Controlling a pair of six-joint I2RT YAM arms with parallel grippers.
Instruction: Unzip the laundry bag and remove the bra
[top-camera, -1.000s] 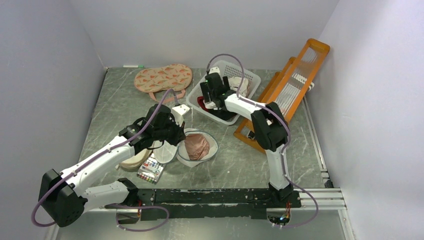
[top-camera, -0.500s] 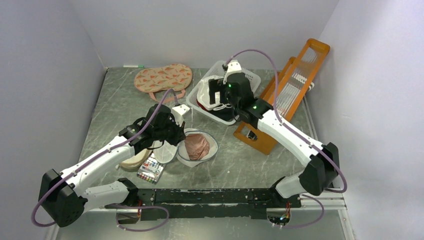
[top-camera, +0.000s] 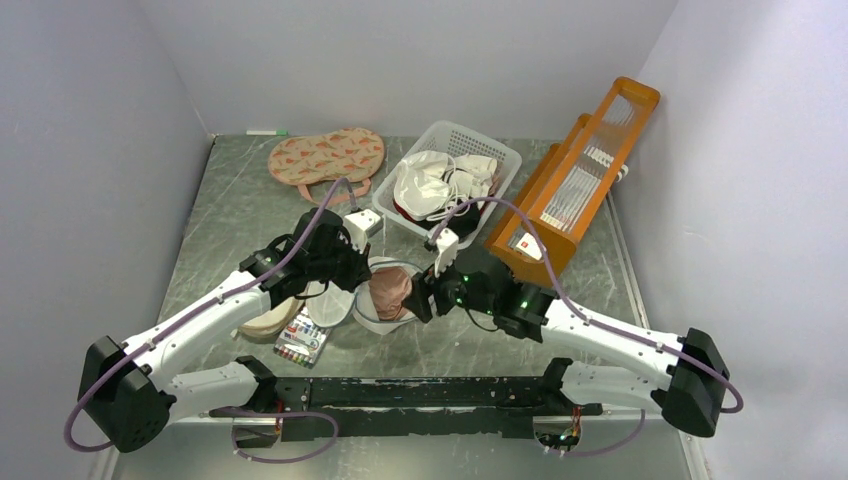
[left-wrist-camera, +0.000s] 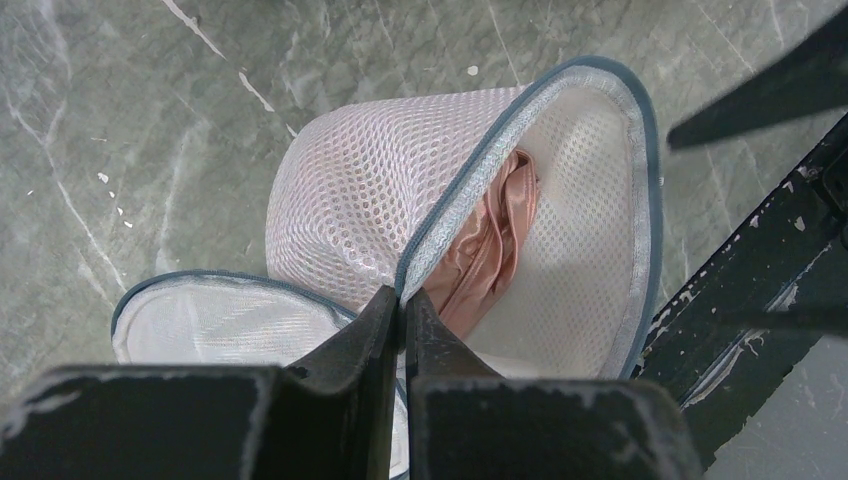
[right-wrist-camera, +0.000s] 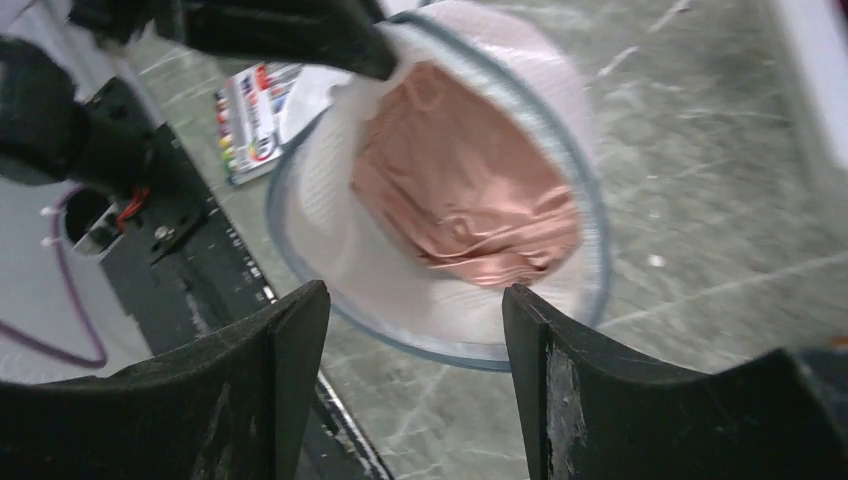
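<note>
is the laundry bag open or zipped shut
Open: the laundry bag gapes wide at its rim, one edge pinched in the left gripper, the pink bra showing inside.

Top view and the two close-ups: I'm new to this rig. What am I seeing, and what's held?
Two white robot arms are bolted at the table's near edge. The wide picture looks down from above and behind them: left arm on the left, right arm on the right. Each close-up comes from a wrist camera. The left jaws are shut on the zipper rim of the laundry bag, which is unzipped; the pink bra lies inside. The right jaws stand open facing it, holding nothing. Around: a watermelon-print pouch, a white basket of clothes, an orange wooden frame, a marker set.
</note>
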